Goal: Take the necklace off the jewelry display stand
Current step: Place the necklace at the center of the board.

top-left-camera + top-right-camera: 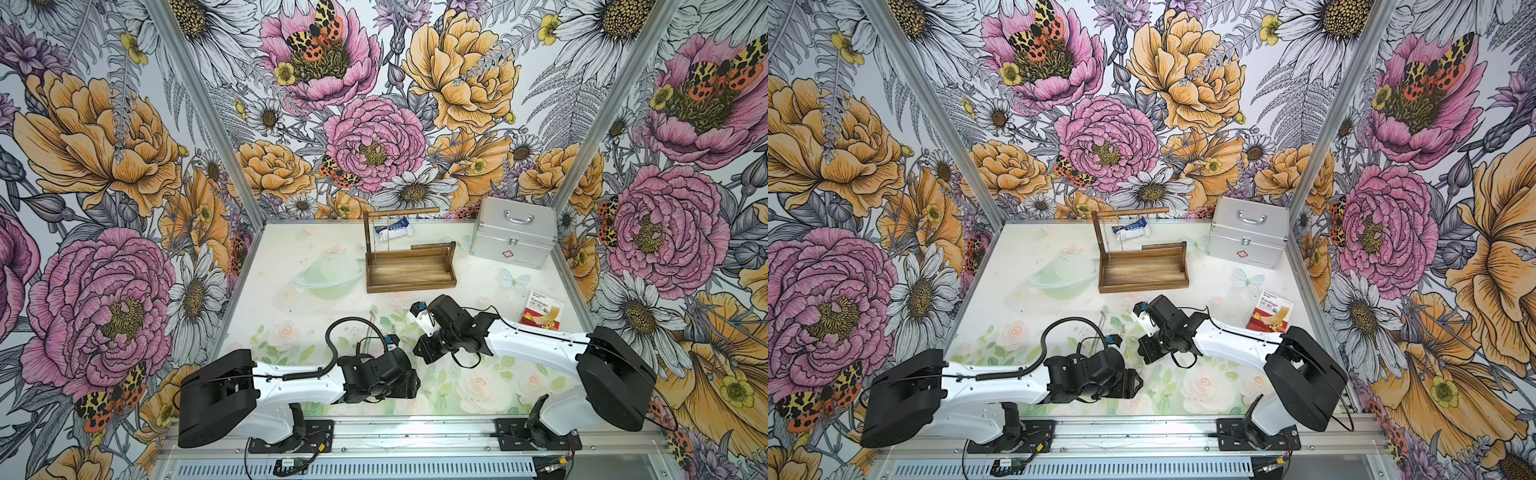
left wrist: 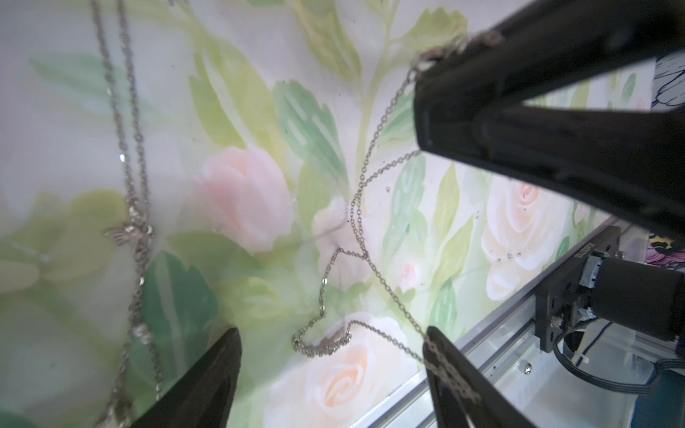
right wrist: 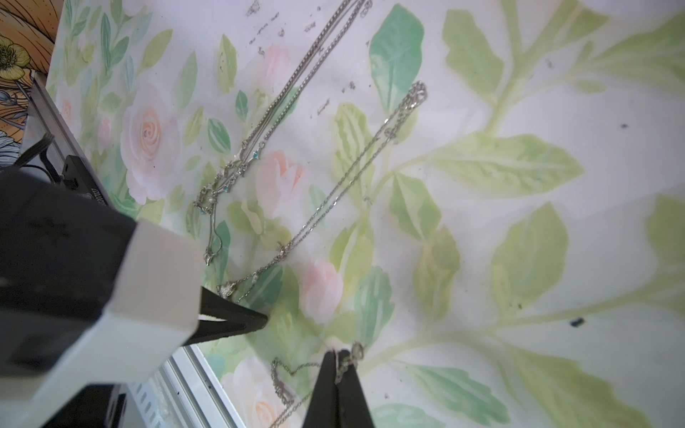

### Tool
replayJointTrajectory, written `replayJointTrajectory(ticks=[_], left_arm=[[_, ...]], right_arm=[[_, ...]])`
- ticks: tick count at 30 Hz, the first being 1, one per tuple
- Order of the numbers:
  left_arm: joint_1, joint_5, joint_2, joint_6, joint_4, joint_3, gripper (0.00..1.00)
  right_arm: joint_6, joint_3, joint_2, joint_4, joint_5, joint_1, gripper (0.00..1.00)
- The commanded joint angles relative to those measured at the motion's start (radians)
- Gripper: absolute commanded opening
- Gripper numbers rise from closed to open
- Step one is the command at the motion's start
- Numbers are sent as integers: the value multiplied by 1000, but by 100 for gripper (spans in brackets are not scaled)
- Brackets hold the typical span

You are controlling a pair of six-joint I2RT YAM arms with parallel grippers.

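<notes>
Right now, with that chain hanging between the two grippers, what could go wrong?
1. The chain is pinched in the shut right gripper and draped over one finger of the open left gripper; moving the arms apart could snag or strain it.
2. Its slack crosses itself on the mat and may knot.
3. Other necklaces lie close by and could get dragged.

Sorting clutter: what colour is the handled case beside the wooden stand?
The case is silver with a red cross, clearest in a top view.
</notes>
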Motion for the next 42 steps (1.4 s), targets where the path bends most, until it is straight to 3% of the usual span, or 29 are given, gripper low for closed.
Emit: replayJointTrajectory(ticks=[1,28,37,42], left_arm=[[-24,2,-25,-30,-35,-25,78],[-106,-60,-147,-99,-82,-90,82],[-47,-68,-130,-14,-87,-12,49],[-7,-51,-42,56,-86,75,28]], right_arm=[[15,41,32,14,23,-11,0],[32,88,171,40,-16,-89,0],[38,91,168,42,-16,-95,0],[39,97,173,42,-22,-97,0]])
